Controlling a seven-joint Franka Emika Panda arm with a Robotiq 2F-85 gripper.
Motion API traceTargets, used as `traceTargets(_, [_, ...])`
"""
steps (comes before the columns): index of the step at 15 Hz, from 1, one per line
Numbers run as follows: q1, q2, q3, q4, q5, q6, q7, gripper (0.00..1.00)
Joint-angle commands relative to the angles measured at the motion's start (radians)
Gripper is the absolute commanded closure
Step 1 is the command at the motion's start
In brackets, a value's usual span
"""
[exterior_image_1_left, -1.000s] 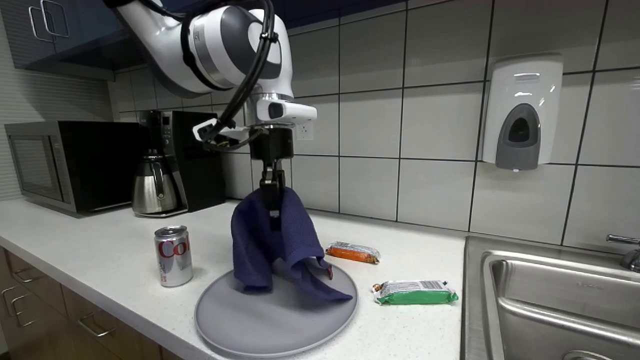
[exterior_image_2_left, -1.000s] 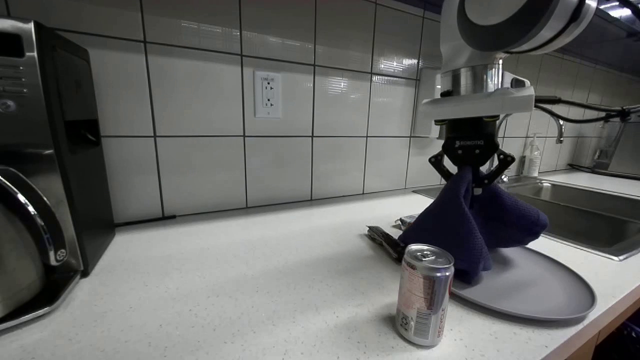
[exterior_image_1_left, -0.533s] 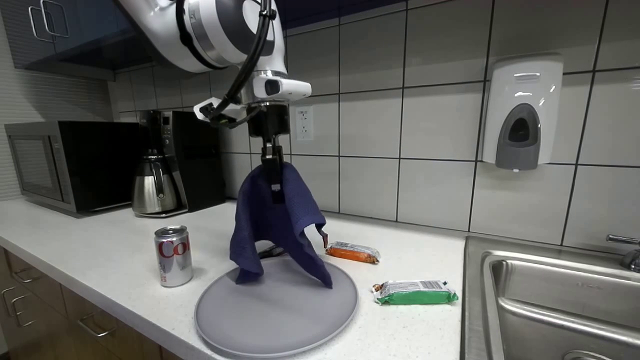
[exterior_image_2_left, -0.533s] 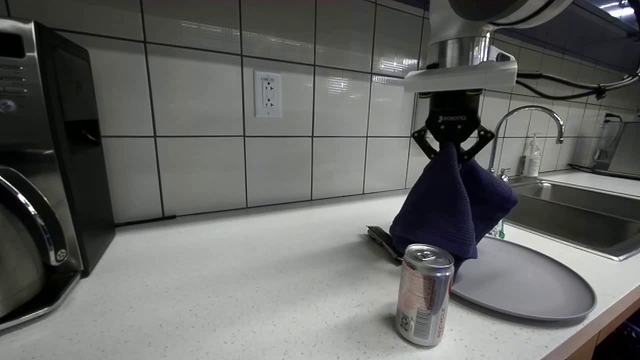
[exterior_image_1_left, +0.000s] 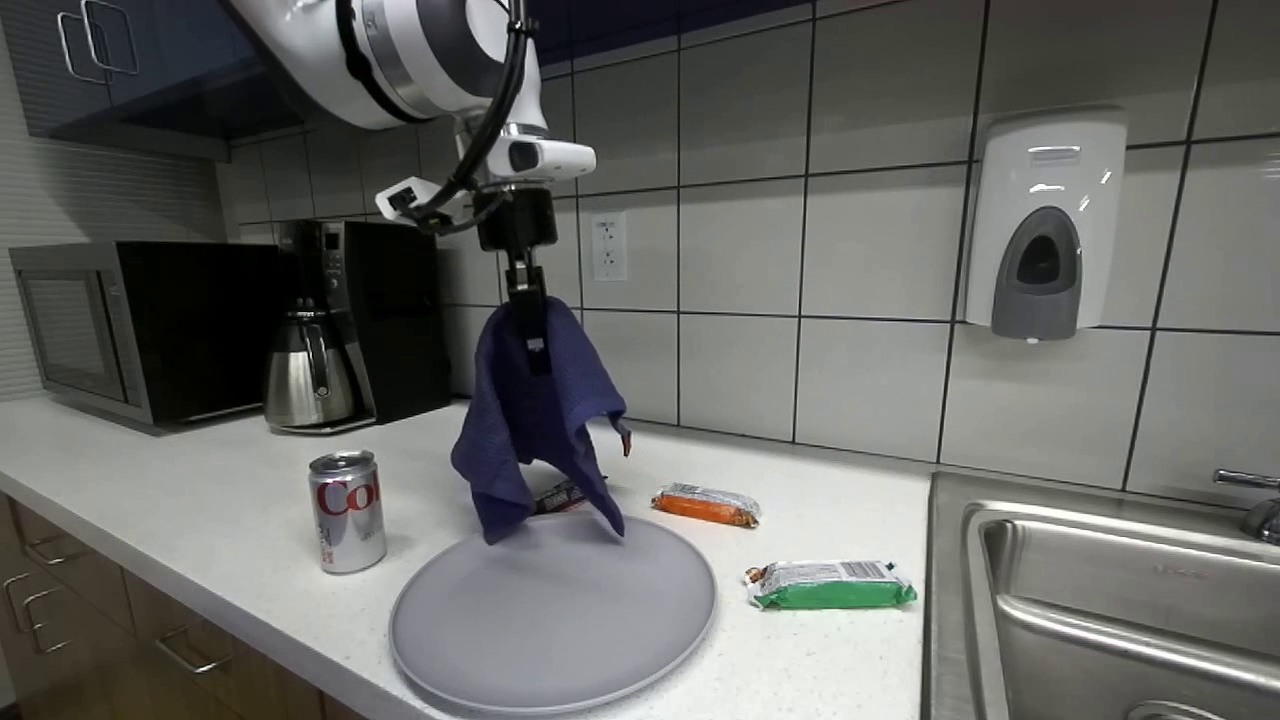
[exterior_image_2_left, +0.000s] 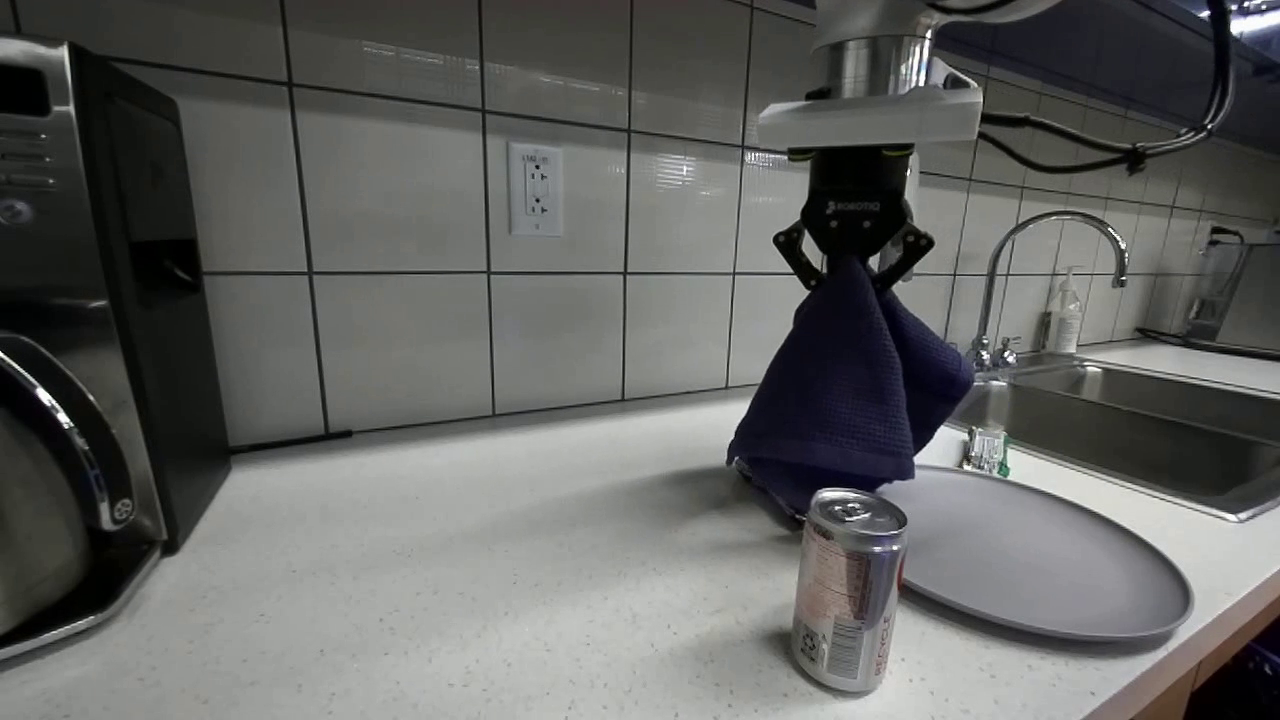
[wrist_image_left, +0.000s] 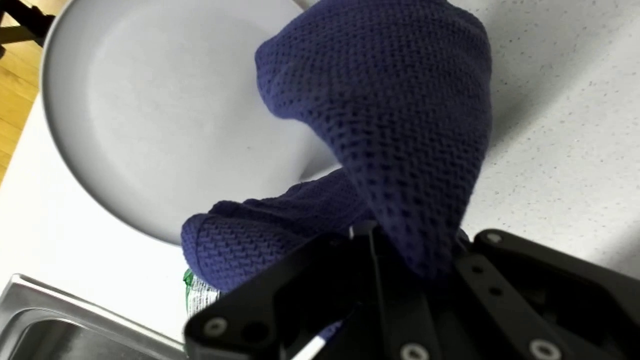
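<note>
White countertop (exterior_image_1_left: 230, 500), dark packet (exterior_image_1_left: 558, 497) partly behind purple cloth (exterior_image_1_left: 545, 425).

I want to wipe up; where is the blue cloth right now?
In an exterior view, left of centre, the blue cloth hangs from the fingers, right of the soda can, its lower corners seen against the far rim of the gray plate.

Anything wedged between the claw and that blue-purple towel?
Nothing visible: the claw is shut directly on the towel. The soda can and gray plate sit lower, clear of the grip.
</note>
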Motion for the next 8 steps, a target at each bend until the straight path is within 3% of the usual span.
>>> traceTargets(1, [0.018, 0.037, 0.022, 0.054, -0.007, -0.021, -0.005, 0.99])
traceTargets(8, [0.072, 0.102, 0.047, 0.127, -0.003, -0.022, -0.013, 0.99])
